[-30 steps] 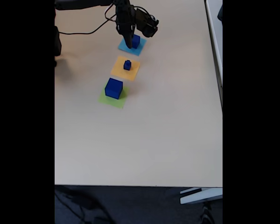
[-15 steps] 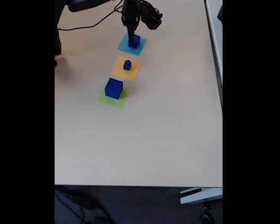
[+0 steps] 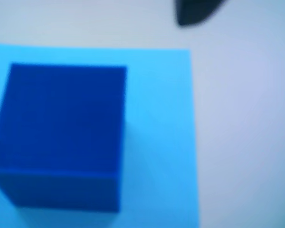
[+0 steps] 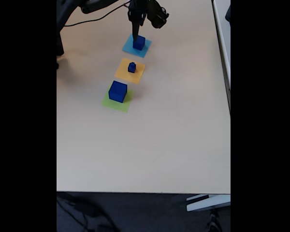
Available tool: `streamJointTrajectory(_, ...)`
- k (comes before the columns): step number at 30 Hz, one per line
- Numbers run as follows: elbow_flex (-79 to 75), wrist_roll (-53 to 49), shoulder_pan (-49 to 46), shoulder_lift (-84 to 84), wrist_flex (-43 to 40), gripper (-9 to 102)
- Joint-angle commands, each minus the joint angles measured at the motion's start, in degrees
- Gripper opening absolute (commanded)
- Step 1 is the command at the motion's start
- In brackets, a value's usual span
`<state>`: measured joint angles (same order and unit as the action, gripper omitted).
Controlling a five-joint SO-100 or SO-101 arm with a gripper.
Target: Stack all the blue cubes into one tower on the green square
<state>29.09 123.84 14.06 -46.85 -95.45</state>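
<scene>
Gripper (image 4: 136,33) hangs directly above the medium cube (image 4: 138,42) on the light blue square (image 4: 127,47); jaw is open. Large cube (image 4: 118,91) sits on the green square (image 4: 111,103), small cube (image 4: 132,67) on the orange-yellow square (image 4: 122,72).

In the fixed view the bench (image 4: 150,145) is a plain pale beige, unpatterned, with dark grey floor along the bottom of the frame. Three paper squares sit in the upper left part of the bench: a light blue square (image 4: 130,49) uppermost, an orange-yellow square (image 4: 123,72) below it, and a lime-green square (image 4: 117,105) lowest. On each sits a glossy dark blue cube: the medium cube (image 4: 138,43), the small cube (image 4: 132,67) and the large cube (image 4: 117,92). The end effector (image 4: 136,32) is black, as is the cable (image 4: 94,20) at the upper left. In the wrist view the medium cube (image 3: 61,133) is deep blue on bright cyan paper (image 3: 156,118), against a whitish-grey surface.
</scene>
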Motion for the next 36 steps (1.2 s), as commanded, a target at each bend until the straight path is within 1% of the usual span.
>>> streamJointTrajectory(1,-6.94,0.7,0.62,2.11,-0.09,40)
streamJointTrajectory(5,-11.07,0.88,0.88,6.06,-0.09,41)
streamJointTrajectory(16,-13.01,2.2,1.67,9.84,0.0,41)
streamJointTrajectory(22,-14.15,1.32,1.05,12.57,-0.09,41)
streamJointTrajectory(29,-19.25,-0.79,0.0,17.84,0.0,39)
streamJointTrajectory(32,-19.25,-0.97,-0.09,18.11,0.0,34)
streamJointTrajectory(36,-19.69,-1.58,-0.44,18.54,0.0,17)
